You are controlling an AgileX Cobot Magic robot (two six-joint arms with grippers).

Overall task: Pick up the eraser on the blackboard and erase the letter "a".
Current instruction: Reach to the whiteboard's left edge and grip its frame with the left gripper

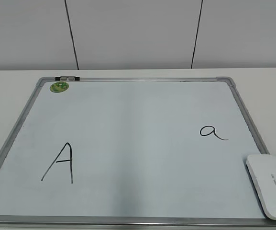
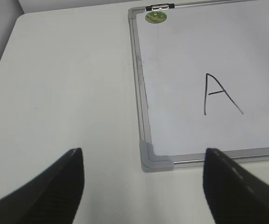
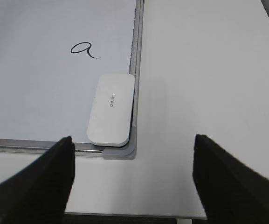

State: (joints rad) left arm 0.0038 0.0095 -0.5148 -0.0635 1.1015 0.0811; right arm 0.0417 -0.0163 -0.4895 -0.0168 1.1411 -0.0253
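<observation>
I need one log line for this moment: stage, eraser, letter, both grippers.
stage: before pickup | eraser: untouched, board near right corner | small "a": intact | left gripper: open, empty | right gripper: open, empty

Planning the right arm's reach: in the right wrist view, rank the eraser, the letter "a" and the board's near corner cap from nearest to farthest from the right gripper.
From the right gripper:
1. Corner cap, just ahead at the board's edge.
2. Eraser, lying along the right frame.
3. Letter "a", farther up and left.
</observation>
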